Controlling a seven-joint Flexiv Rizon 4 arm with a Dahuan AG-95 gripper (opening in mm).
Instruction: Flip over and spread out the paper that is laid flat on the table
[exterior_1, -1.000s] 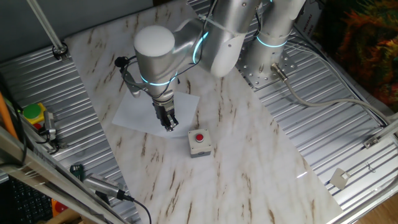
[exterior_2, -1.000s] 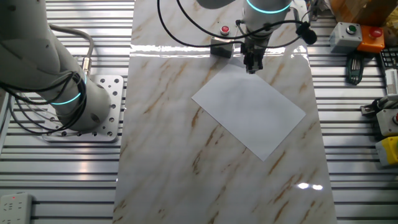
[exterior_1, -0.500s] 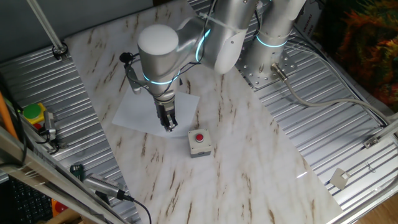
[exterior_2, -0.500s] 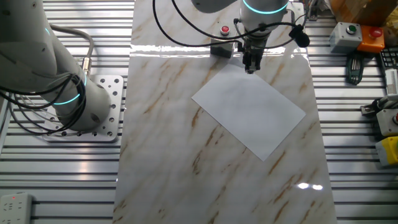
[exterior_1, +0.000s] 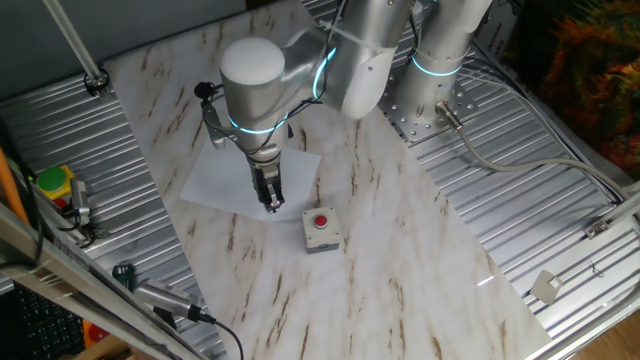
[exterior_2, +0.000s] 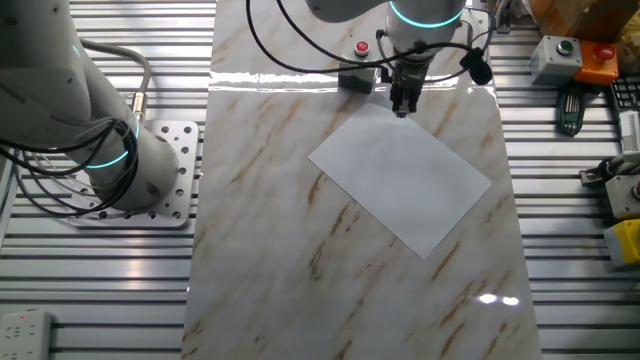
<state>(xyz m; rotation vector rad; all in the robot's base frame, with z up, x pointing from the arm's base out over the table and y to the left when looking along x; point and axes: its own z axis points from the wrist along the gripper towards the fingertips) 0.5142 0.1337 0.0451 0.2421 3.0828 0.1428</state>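
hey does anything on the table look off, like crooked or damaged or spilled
Nothing is spilled or damaged. The paper lies flat but turned at an angle to the table edges. The gripper is at its corner near the button box.

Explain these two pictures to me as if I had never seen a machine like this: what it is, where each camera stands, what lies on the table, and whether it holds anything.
The big silver machine is a robot arm; at its end hangs a small two-finger gripper. Both pictures show the same moment from fixed cameras on opposite sides of the table, a white marble-look top.

On it lies the paper, a plain white sheet, flat and not yet flipped. Next to it stands a small grey box with a red button.

The gripper points straight down over the corner of the paper nearest that box. Its fingers look close together, but the pictures are too small to tell whether they pinch the sheet. Nothing is lifted.

The ribbed silver panels around the table carry tools and cables.
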